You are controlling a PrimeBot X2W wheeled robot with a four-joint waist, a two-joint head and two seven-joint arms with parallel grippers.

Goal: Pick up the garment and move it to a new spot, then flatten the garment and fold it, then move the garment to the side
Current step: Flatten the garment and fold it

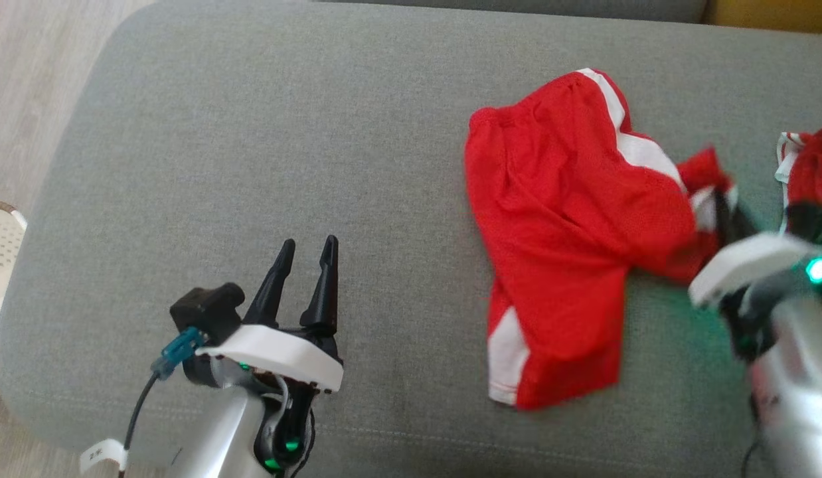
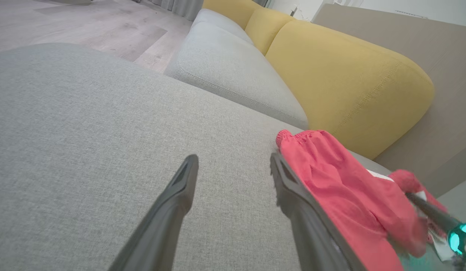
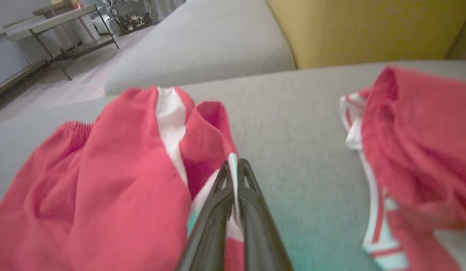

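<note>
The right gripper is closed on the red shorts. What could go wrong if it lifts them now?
1. The right gripper has its jaws shut on just a thin edge of the shorts; the cloth may slip out when lifted.
2. A second red garment lies close beside that arm and might get dragged along.

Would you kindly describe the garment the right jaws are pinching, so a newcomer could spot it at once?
On the wide grey sofa cushion, look right of centre for the crumpled red mesh shorts. Broad white side stripes and the right gripper, jaws shut on their right-hand edge, set them apart from the white-trimmed red garment at the cushion's right edge.
</note>
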